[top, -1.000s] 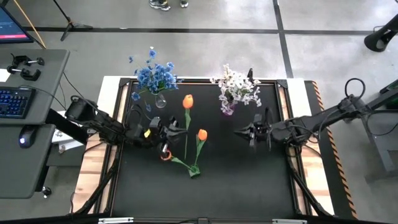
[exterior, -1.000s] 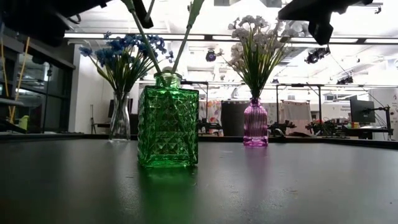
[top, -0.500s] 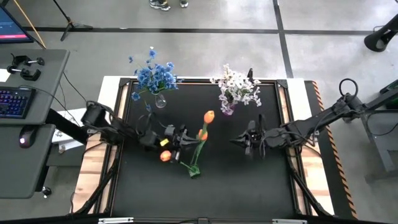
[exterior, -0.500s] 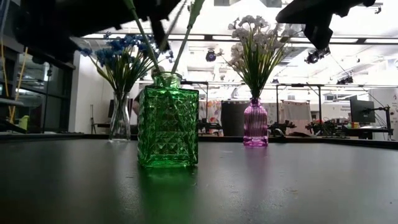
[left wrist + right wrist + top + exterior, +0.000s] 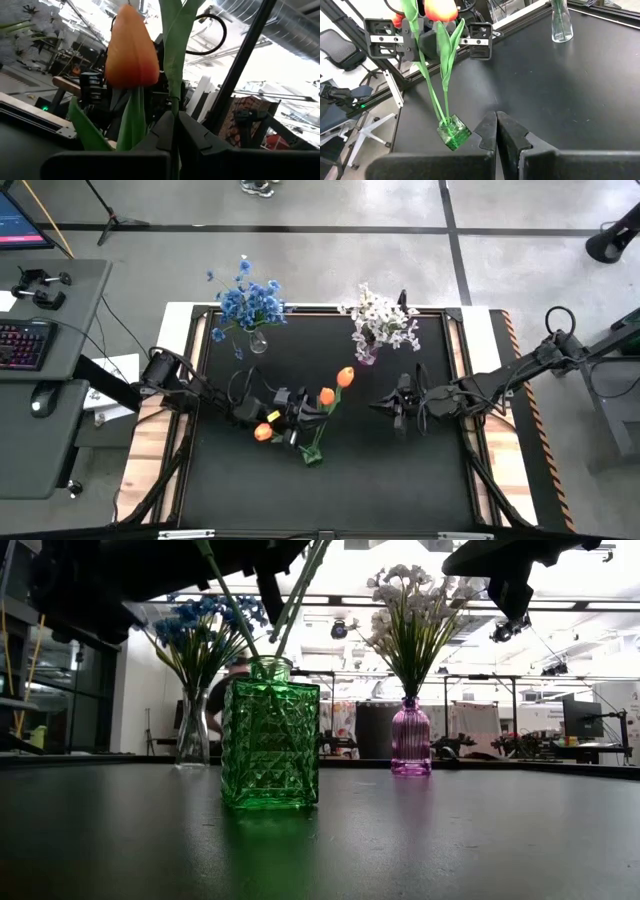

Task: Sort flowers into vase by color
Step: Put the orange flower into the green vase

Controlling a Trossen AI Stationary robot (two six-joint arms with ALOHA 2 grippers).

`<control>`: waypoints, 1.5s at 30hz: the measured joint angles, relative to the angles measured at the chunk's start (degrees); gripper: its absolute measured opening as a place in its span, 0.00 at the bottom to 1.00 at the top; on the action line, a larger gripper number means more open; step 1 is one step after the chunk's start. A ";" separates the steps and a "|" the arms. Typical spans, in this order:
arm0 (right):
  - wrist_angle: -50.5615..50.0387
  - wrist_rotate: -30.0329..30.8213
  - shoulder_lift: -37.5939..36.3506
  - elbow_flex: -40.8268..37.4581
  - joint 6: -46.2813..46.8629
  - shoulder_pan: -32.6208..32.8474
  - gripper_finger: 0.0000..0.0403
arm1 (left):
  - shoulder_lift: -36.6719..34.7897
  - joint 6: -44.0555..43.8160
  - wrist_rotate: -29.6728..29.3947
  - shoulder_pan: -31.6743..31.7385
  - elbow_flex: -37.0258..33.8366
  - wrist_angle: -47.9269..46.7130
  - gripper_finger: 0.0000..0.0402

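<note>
High view: my left gripper (image 5: 292, 420), clamped on a tulip (image 5: 263, 432) stem, is over the green vase (image 5: 312, 455); next I'd judge lowering, then release. Low view: thin green stems lean in the vase's neck. Left wrist: orange bud beside shut fingers. Right wrist: right gripper (image 5: 496, 122) closed, empty.

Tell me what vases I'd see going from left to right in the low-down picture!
Clear glass vase with blue flowers → green glass vase with tulip stems → purple vase with white flowers.
</note>
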 joint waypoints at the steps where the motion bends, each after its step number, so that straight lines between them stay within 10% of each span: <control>1: 0.00 -0.02 0.00 0.00 0.00 0.00 0.00 | 0.00 0.00 -0.07 -0.15 -0.09 0.00 0.00; 45: 0.00 0.92 0.00 0.00 -0.15 -0.17 0.00 | -0.04 3.41 0.13 -2.15 -0.40 -15.67 0.00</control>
